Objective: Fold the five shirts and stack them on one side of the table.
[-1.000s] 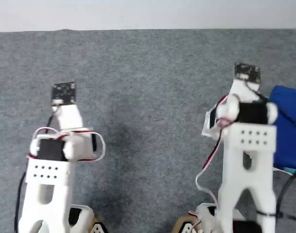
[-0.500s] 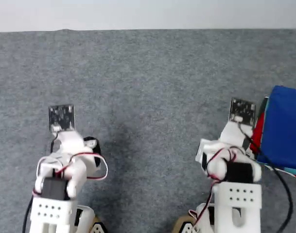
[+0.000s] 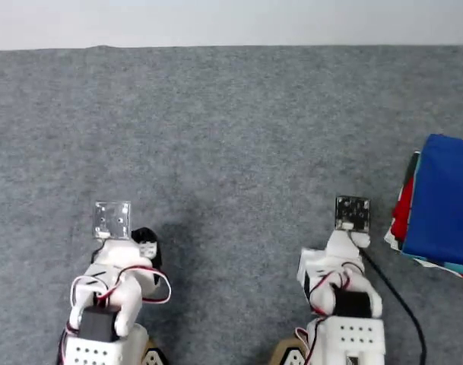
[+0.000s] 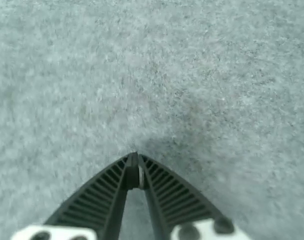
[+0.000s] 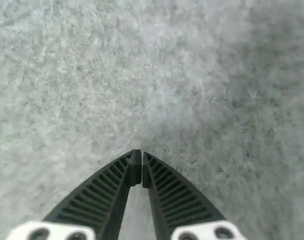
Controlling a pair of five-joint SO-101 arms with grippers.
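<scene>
A stack of folded shirts lies at the table's right edge, a blue one on top with red and other colours showing beneath. My left gripper is shut with nothing in it, just above bare grey felt. My right gripper is likewise shut and holds nothing over the felt. In the high view both arms are drawn back to the near edge, the left arm at the lower left and the right arm a little left of the shirt stack.
Grey felt covers the whole table up to a pale wall at the back. Red and white cables loop around both arms' wrists.
Both arms have pulled back toward the near edge and folded down. The right arm has come away from the shirt stack, leaving it fully in view.
</scene>
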